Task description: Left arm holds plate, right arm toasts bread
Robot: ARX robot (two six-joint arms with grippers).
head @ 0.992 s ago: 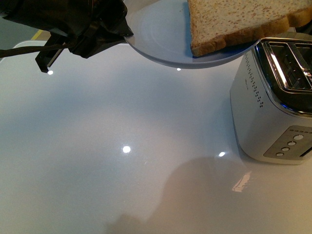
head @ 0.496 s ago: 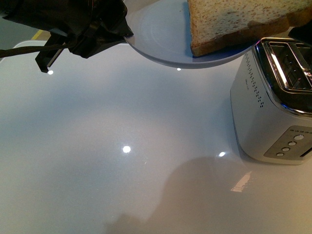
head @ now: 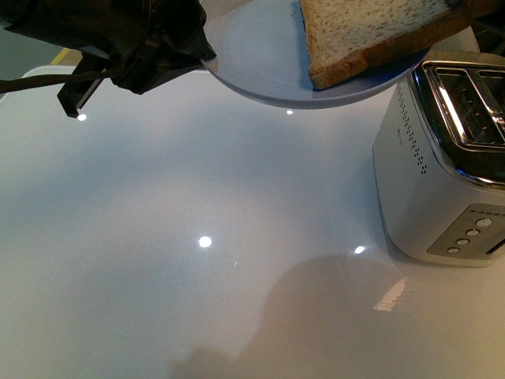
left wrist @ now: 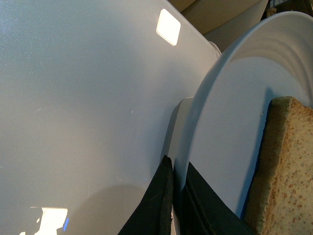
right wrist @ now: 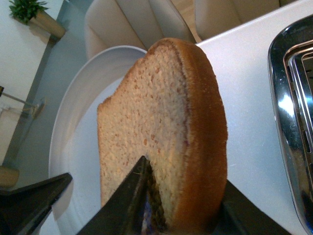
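Left gripper (head: 203, 54): fingers (left wrist: 161, 196) were clamped on the rim of the plate (head: 252, 55). The plate sat at upper centre of the front frame and appeared to be held off the desk (head: 197, 237).

Bread (head: 371, 31): it lay at the upper right of the front frame. Its lower corner rested on the plate, and its far end was tilted upward toward the frame's top right corner.

Right gripper (right wrist: 186, 205): in the right wrist view its fingers (right wrist: 128, 203) were closing on the slice, one on the face and one on the crust side. This arm was the one busy with the bread.

Toaster (head: 426, 181): it stood on the desk at the right edge of the front frame, just below and right of the plate rim. Its slot (head: 473, 110) was open and empty.

Governing relation: the slot lay down and to the right of the slice. In the right wrist view the slice's flat face ran roughly parallel to the slot's length. Judged requirement: lift the slice clear of the plate, carry it across, then lower it edge first.
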